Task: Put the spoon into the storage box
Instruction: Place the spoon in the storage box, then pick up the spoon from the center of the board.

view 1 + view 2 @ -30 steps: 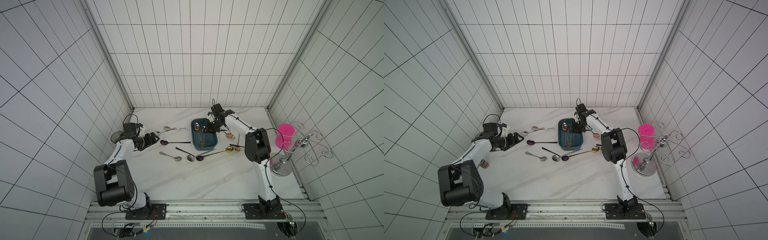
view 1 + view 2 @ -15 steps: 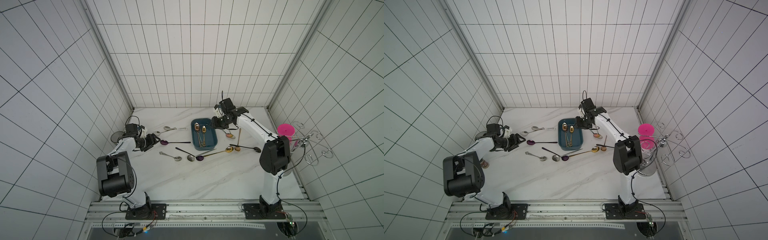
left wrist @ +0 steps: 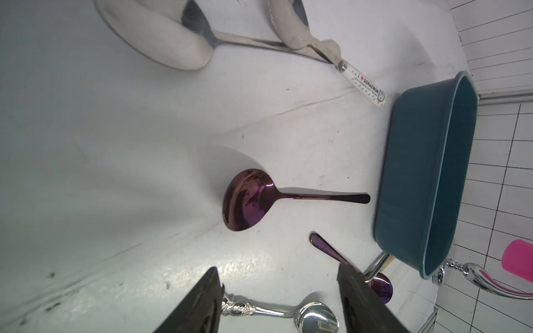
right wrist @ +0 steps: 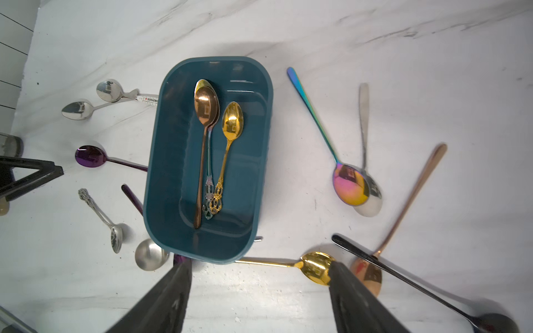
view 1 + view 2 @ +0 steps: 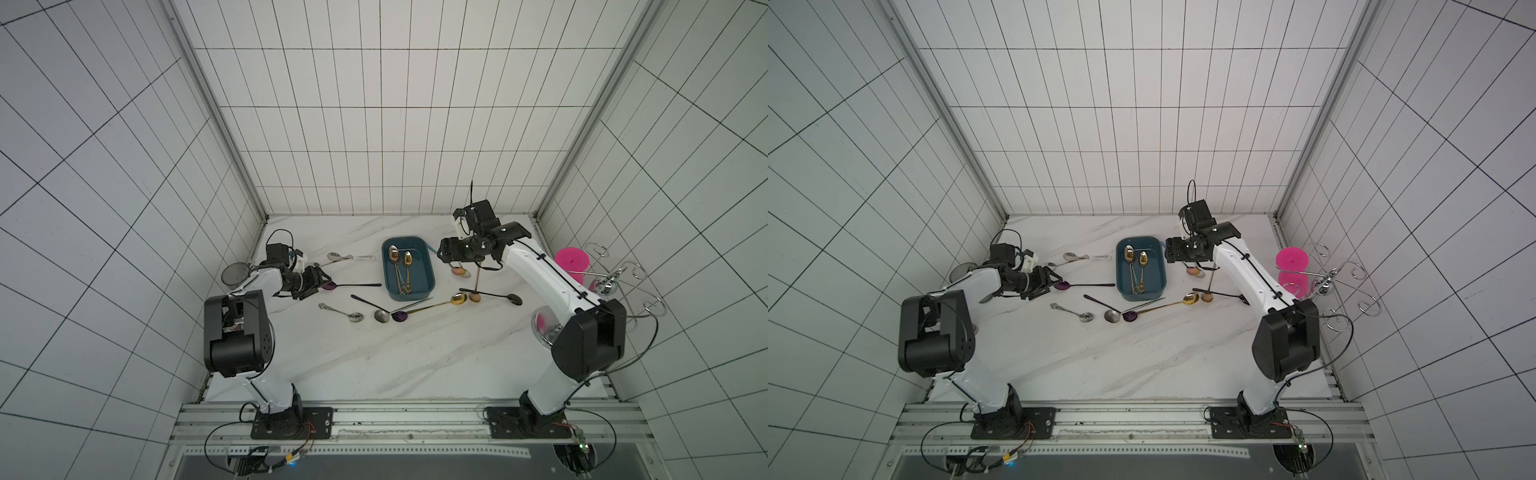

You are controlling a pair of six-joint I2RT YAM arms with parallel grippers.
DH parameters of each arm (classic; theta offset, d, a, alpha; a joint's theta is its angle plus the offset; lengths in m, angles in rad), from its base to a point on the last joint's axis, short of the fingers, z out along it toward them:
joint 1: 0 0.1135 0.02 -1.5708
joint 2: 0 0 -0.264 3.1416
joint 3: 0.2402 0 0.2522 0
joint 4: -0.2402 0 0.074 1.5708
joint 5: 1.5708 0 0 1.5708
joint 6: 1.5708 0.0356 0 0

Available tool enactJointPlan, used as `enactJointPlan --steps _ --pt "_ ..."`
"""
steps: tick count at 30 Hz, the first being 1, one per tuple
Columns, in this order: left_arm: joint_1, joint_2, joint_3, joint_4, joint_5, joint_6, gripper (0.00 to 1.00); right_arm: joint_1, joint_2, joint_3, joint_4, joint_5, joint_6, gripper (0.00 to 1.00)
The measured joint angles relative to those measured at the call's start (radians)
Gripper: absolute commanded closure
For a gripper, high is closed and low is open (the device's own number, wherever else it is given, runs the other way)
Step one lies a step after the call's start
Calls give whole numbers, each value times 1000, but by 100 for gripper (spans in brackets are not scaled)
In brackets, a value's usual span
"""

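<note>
three spoons [image 4: 205,106] lie in the storage box [image 4: 173,173], so part of the job is done. lots more lie on the table [image 5: 374,365]. i think the next one is the purple spoon [image 3: 277,196]. it lies flat on the table just beside the box, not touching it. its long way runs across the table: the bowl is by my left gripper [image 3: 278,269] and the handle tip aims at the box's side. my left fingers are apart and empty. my right gripper [image 4: 259,263] hangs near the box, fingers wide, holding nothing.
</note>
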State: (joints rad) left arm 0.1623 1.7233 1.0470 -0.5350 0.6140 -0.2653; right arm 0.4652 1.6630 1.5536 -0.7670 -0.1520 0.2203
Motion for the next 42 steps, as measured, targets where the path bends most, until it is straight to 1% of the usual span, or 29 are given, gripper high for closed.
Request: enactJointPlan --steps 2,4,5,10,13,18,19,25,26,27,29,31,34,36,38,42 --pt "-15 25 21 -5 -4 0 35 -11 -41 -35 5 29 -6 6" --pt "-21 46 38 -9 -14 -1 36 -21 -76 -64 10 60 -12 4" --pt "-21 55 44 -12 -21 -4 36 -25 -97 -82 15 74 -14 1" --pt "-21 85 66 -34 -41 -16 38 -45 -196 -147 31 127 -34 1" --pt "-21 112 86 -48 -51 -19 40 -63 -255 -180 51 137 -39 1" --pt "-21 173 147 -95 -60 -19 46 -109 -333 -251 82 114 -31 1" --pt "-21 190 166 -106 -63 -18 49 -122 -343 -268 89 108 -23 1" --pt "-22 248 229 -147 -63 -10 52 -175 -359 -317 95 57 14 1" --pt "-23 252 236 -152 -63 -9 54 -179 -364 -322 96 50 17 1" --pt "-23 255 239 -155 -64 -9 59 -179 -368 -325 95 44 19 1" --pt "-24 262 241 -161 -64 -8 65 -180 -385 -333 100 33 19 1" --pt "-24 270 248 -169 -58 -6 74 -180 -403 -335 102 30 19 1" --pt "-24 275 250 -178 -61 -1 83 -180 -423 -336 111 31 18 1" --pt "-24 275 250 -182 -62 2 86 -180 -426 -338 113 29 18 1" --pt "-25 275 250 -183 -63 5 92 -180 -425 -340 113 29 17 1" --pt "-25 275 250 -183 -44 8 96 -180 -425 -340 113 25 16 1"
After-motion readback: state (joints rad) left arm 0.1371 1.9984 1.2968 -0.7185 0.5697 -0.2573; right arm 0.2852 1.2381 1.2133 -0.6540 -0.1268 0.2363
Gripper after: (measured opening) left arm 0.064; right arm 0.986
